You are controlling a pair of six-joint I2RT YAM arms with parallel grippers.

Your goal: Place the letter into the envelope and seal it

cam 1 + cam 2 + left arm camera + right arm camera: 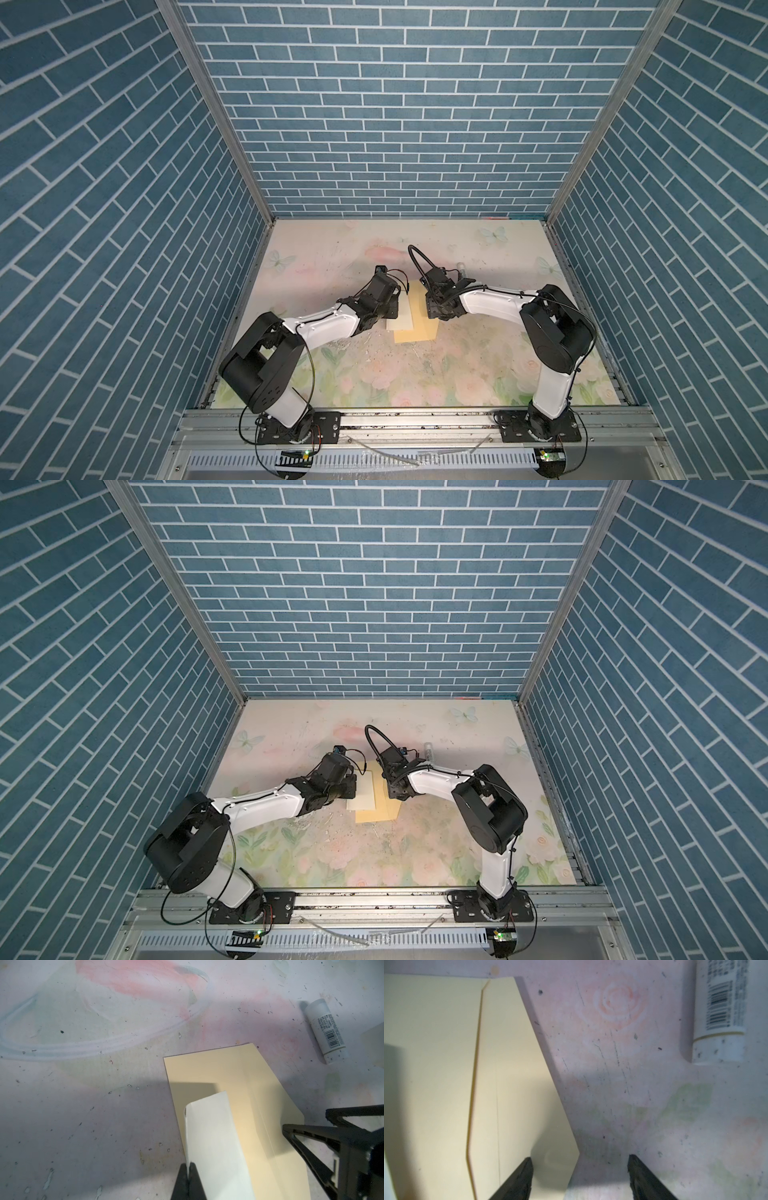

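While the left gripper (189, 1165) is clenched on one edge of the letter (216, 1147), which lies over the envelope (239, 1084), the right gripper (580, 1158) stands released, jaws astride the flap tip. A glue stick (326, 1030) lies near, apart from the envelope. Scuffed floral table (415, 374); blue brick-patterned walls (395, 124).
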